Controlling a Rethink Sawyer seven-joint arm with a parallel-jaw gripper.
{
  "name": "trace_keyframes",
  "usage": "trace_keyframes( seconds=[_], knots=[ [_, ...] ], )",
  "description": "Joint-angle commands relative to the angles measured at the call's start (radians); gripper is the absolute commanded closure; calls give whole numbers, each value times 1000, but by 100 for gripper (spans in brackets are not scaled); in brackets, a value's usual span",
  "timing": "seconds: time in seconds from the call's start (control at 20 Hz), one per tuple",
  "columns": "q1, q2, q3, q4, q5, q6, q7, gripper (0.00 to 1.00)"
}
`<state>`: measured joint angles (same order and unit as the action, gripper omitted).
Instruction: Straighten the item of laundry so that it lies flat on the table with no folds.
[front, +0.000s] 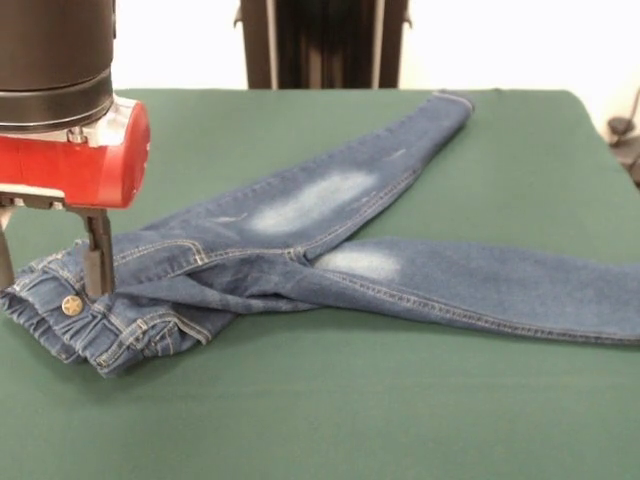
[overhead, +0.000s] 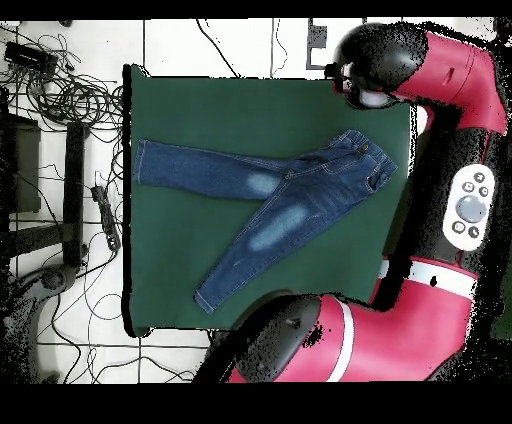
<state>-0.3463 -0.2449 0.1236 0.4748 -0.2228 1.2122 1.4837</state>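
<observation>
Front view, left to right: red and black arm (front: 70, 120) comes down at the left edge over dark green table (front: 420, 400), cloth smooth with no wrinkles showing. Gripper (front: 50, 270) hangs under the red housing; two dark fingers (front: 97, 255) stand well apart, so it is open, one at the picture's edge, the other with its tip in the air, seen against the waistband of the jeans (front: 330, 250), just beside the brass button (front: 71, 305). Nothing is clamped between them. Waistband end sits bunched and partly folded over at the left; one leg runs up and right toward the far table edge, the other runs right along the table and out of frame, the two crossing near the crotch. Faded whitish patch on each thigh. Behind the table, a pale wall and a dark upright stand (front: 320, 40); some dark gear at the far right edge. Overhead view, left to right: tiled floor with a tangle of black cables (overhead: 60, 90) and dark frame parts, then the table (overhead: 180, 290), jeans (overhead: 270, 190) lying across its middle with leg ends toward the left and lower left, waistband at the right near the table edge under the arm's end. The arm (overhead: 440, 300) wraps round the right and bottom sides; a grey button panel (overhead: 470, 205) shows on it, markings too small to read. No readable brand or writing anywhere.
</observation>
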Motion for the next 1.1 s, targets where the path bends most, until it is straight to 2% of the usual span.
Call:
trace_keyframes(
  seconds=[0.05, 0.45, 0.65, 0.9, 1.1],
  knots=[
    [70, 99, 51, 89, 52, -13, 314, 0],
    [95, 116, 26, 74, 63, -5, 335, 0],
    [109, 128, 20, 56, 43, -13, 276, 0],
    [119, 141, 25, 13, 12, 17, 109, 0],
    [96, 111, 40, 55, 12, -1, -48, 0]
  ],
)
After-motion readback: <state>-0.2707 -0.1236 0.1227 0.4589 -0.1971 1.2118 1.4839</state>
